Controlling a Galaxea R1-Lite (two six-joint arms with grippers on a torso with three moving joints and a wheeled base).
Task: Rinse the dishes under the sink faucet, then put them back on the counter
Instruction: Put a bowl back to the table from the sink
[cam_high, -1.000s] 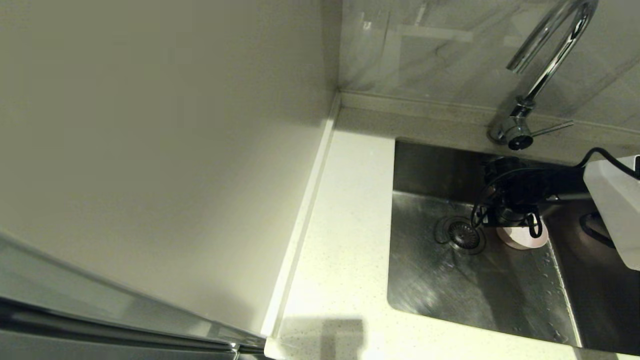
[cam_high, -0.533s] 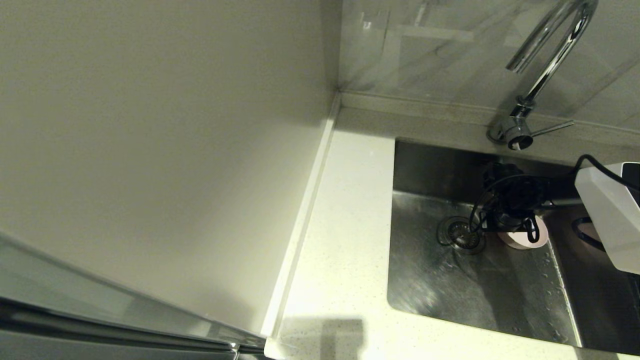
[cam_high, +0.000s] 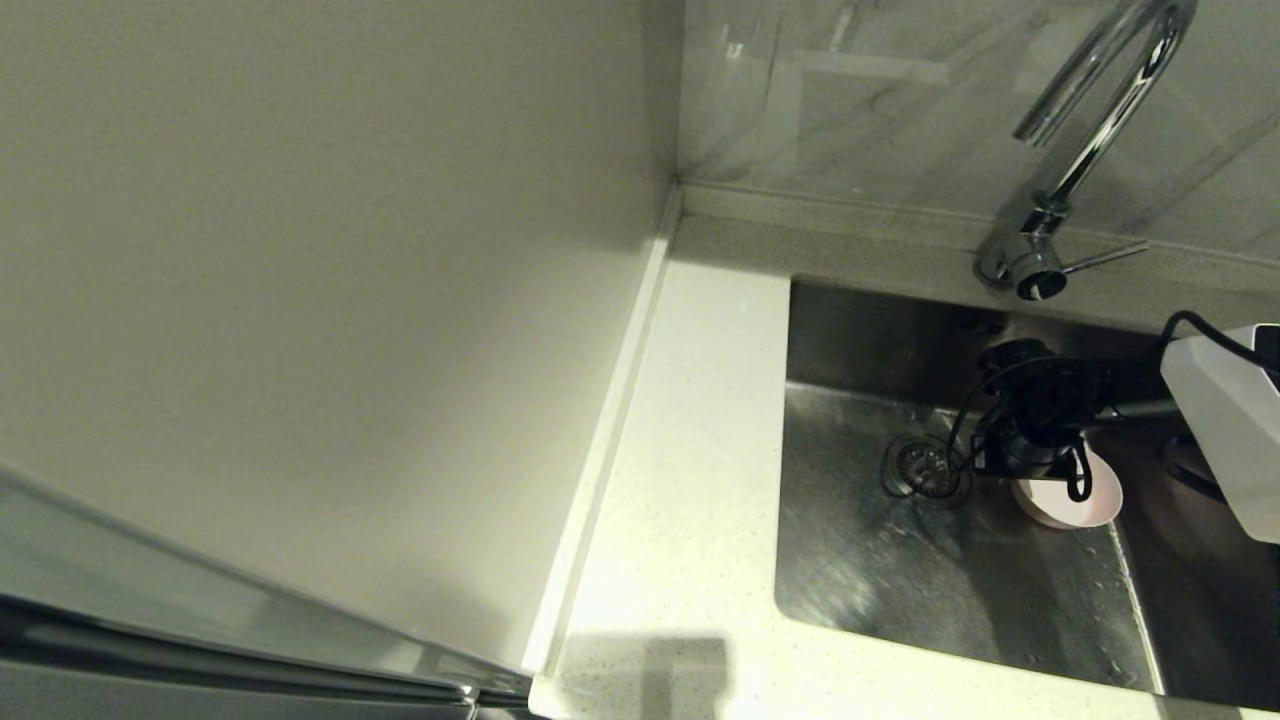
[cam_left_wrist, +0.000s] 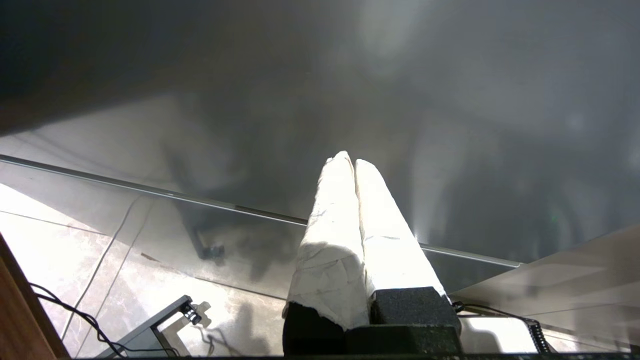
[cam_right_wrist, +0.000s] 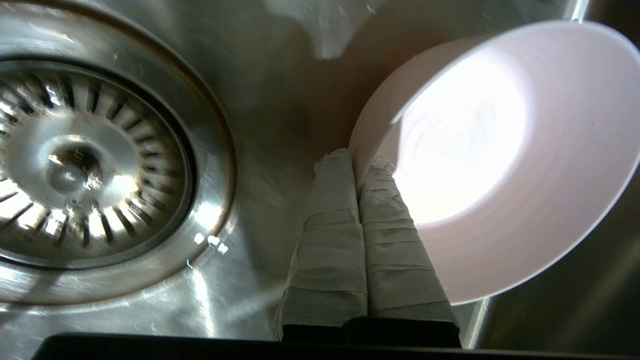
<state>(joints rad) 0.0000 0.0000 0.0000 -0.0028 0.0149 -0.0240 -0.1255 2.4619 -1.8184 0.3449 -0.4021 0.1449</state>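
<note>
Speckled white counter (cam_high: 690, 450) runs down the middle and lies bare in the head view, a broad landing place between the plain side panel and the sink (cam_high: 850, 570). Farther right, the drain strainer (cam_high: 922, 468) sits just beside the right gripper (cam_right_wrist: 357, 160), whose taped fingers have closed from wide open within the last second and now pinch the rim of the pink bowl (cam_high: 1075, 495). The bowl has tipped up off the basin floor — so the pickup looks made, and the rinse under the faucet (cam_high: 1090, 130) probably comes next. Its spout hangs above, with open room beneath; the sink's right wall is near the bowl. The left gripper (cam_left_wrist: 354, 162) is parked away from the sink — fingers together, holding nothing.
</note>
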